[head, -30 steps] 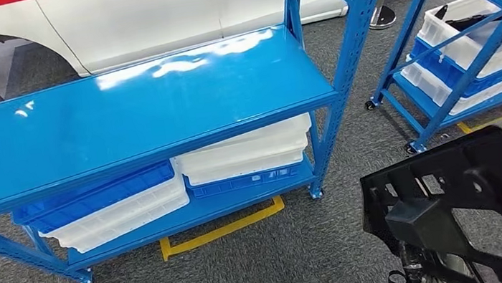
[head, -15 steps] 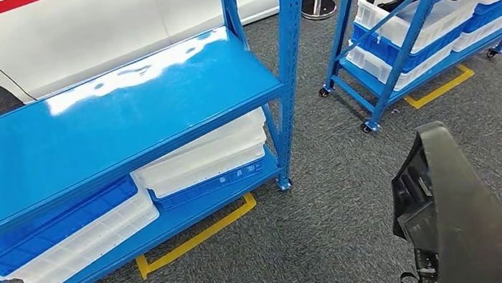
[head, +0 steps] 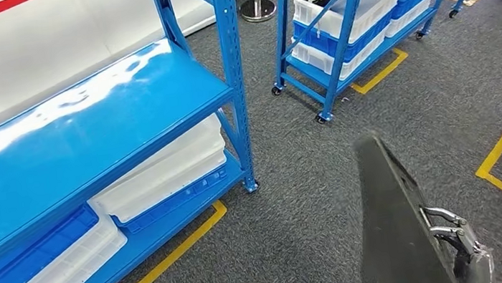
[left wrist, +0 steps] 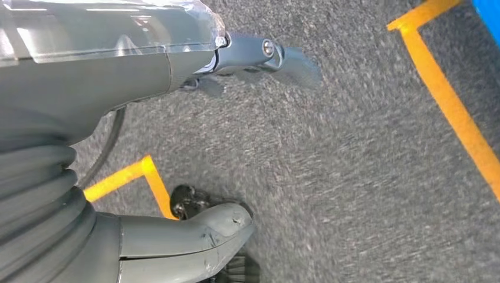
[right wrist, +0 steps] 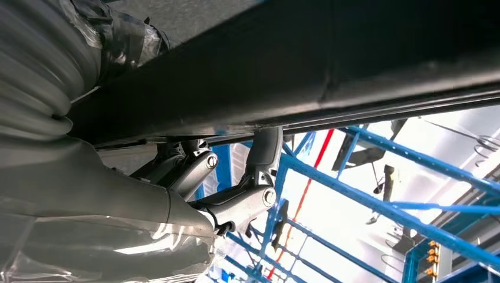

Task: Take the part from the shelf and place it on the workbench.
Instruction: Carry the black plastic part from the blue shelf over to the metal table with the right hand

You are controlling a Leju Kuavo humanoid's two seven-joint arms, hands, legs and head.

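Right hand at lower right of the frame, fingers closed round the dark part, left hand holding nothing, fingers apart above grey carpet.

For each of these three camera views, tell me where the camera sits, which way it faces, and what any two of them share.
Head view: high on the body, facing forward and down at the blue shelf, grey carpet and the black part held by the right robot hand.
Left wrist view: behind the left robot hand, facing down at carpet and yellow floor tape.
Right wrist view: behind the right robot hand, facing out under the part toward blue racks.
Shared: head and right wrist views both show the part and the hand holding it.
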